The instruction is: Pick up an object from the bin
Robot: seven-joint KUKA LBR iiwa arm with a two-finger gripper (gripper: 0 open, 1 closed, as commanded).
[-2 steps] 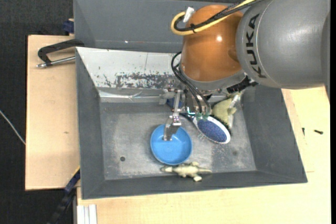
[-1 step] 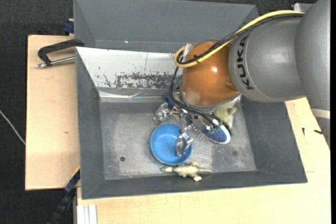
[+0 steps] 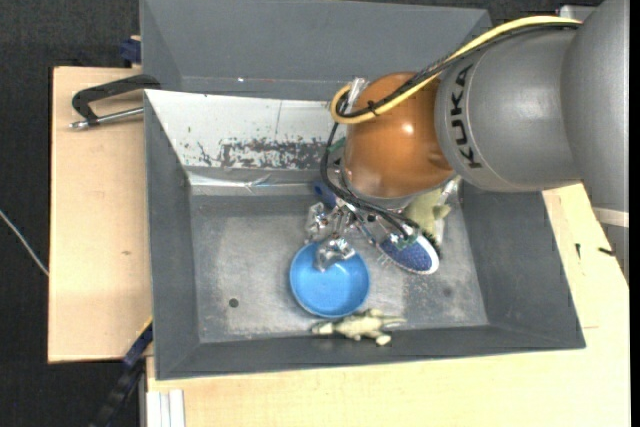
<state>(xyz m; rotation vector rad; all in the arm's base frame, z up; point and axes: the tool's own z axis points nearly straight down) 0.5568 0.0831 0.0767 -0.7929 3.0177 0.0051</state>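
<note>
My gripper [image 3: 330, 250] hangs below the orange wrist cover, its metal fingers reaching down to the top rim of a round blue bowl [image 3: 329, 284] in the middle of the bin floor. Just to the right of the fingers lies a small blue shoe [image 3: 412, 253] with a white sole and laces. A pale yellow-green toy lizard [image 3: 358, 326] lies along the bin's front wall, below the bowl. A pale cream thing [image 3: 436, 209] peeks out beneath the wrist cover at the right, mostly hidden.
The arm and its orange cover hang over the bin's right rear part. The left half of the bin floor is bare grey metal with one small dark spot.
</note>
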